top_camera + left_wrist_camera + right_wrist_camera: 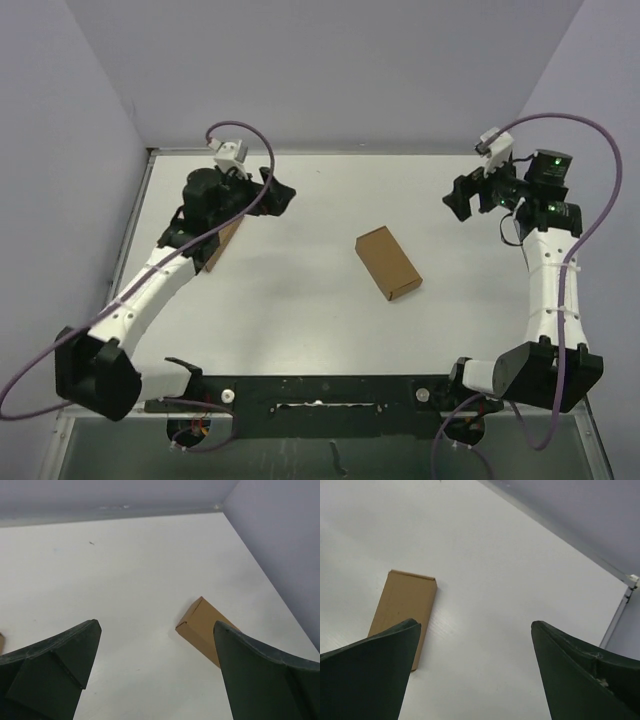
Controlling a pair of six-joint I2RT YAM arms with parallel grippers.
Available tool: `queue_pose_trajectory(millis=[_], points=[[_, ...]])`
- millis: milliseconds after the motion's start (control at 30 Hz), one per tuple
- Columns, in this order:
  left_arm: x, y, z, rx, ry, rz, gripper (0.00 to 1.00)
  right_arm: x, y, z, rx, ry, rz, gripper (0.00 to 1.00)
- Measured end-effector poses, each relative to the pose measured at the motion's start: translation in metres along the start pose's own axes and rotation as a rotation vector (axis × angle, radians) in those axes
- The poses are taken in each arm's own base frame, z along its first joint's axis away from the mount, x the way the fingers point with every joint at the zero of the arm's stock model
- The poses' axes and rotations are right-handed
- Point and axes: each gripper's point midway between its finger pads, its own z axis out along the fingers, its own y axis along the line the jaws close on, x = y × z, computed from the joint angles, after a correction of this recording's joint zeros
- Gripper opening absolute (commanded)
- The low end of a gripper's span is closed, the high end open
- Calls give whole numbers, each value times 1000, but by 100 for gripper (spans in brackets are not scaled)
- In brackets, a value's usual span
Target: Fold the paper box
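Observation:
The paper box is a small narrow brown carton, closed, lying flat at the table's middle. It also shows in the left wrist view and in the right wrist view. My left gripper is open and empty, held above the table to the far left of the box. In its own view the box lies beyond the right finger. My right gripper is open and empty, up at the far right of the box. In its own view the box lies partly behind the left finger.
A flat brown cardboard piece lies under my left arm near the table's left edge. Grey walls close the table at the back and both sides. The black arm mount runs along the near edge.

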Motion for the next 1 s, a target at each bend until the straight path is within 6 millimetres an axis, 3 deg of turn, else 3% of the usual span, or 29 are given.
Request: queue_pose_trajectory(millis=[67, 167, 267, 333, 433, 600, 767, 1000], points=[[-36, 1, -28, -35, -66, 24, 98, -29, -18, -11, 37, -39, 25, 98], [-90, -4, -69, -71, -152, 49, 98, -61, -29, -34, 91, -89, 52, 98], [-134, -9, -104, -99, -223, 72, 98, -91, -25, -55, 117, -140, 45, 98], [-148, -18, -122, -99, -240, 84, 98, -108, -20, -69, 123, -165, 39, 98], [-147, -28, -136, -82, -214, 97, 98, -135, -13, -90, 141, -214, 33, 98], [-126, -25, -138, -94, -122, 76, 98, -154, -2, -113, 176, -252, 82, 98], [-111, -22, -139, -105, -64, 57, 98, -152, 3, -122, 202, -249, 142, 98], [-107, -20, -140, -108, -45, 48, 98, -148, 4, -129, 226, -244, 173, 98]])
